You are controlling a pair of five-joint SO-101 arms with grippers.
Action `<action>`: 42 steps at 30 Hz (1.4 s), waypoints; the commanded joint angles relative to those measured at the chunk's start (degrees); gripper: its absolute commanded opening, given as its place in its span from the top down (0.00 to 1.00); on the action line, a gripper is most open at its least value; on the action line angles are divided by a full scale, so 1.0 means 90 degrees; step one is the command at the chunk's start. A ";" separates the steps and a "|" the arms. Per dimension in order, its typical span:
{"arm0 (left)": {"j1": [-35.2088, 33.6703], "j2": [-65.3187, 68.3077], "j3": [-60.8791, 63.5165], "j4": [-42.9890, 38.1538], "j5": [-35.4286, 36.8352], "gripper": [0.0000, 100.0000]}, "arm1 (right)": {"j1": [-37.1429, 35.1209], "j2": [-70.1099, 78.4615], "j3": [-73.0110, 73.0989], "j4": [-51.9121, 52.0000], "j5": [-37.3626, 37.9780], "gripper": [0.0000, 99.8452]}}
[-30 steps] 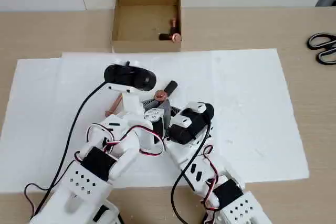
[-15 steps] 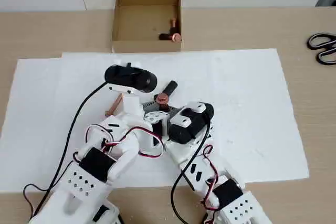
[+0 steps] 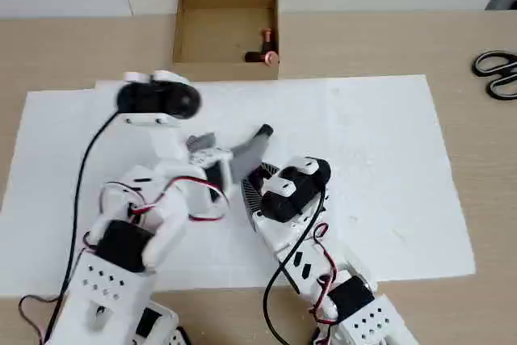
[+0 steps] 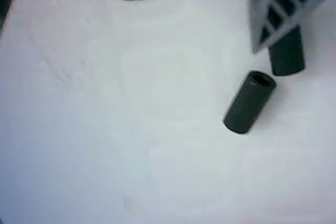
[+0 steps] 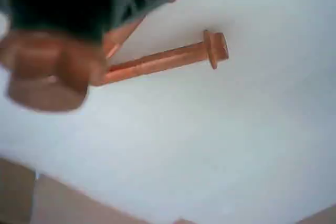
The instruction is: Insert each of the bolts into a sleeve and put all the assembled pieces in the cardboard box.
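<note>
My right gripper (image 3: 252, 179) is near the middle of the white sheet, shut on a copper bolt (image 5: 47, 77) whose head shows close up under a dark mass. A second bolt (image 5: 168, 59) lies loose on the sheet. My left gripper (image 3: 230, 145) is just left of it, open, one grey ribbed finger (image 4: 283, 3) over a black sleeve (image 4: 286, 56). Another black sleeve (image 4: 249, 102) lies free beside that one. One sleeve (image 3: 264, 130) shows past the finger's tip. The cardboard box (image 3: 226, 70) holds assembled pieces (image 3: 262, 52) in its right corner.
The white sheet (image 3: 380, 151) covers most of the wooden table, with open room on its right half. Scissors (image 3: 497, 74) lie at the far right edge. The left arm's black motor (image 3: 157, 98) stands high over the sheet's left part.
The left arm has swung left and pulled away from the right gripper. The bolt head that stood between the two grippers is now hidden from above.
</note>
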 commanded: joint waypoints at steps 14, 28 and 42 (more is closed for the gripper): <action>-0.1475 -0.0879 0.0327 0.0938 -0.1993 0.71 | 0.1714 -0.0112 -0.0957 0.2974 0.0078 1.00; -0.1475 -0.0889 0.0679 0.0899 -0.2002 0.71 | 0.2339 0.2906 -0.4728 0.2642 0.0733 1.00; -0.1475 -0.0889 0.0698 0.0918 -0.2002 0.71 | 0.2193 0.9255 -0.7707 -0.3365 0.0752 1.00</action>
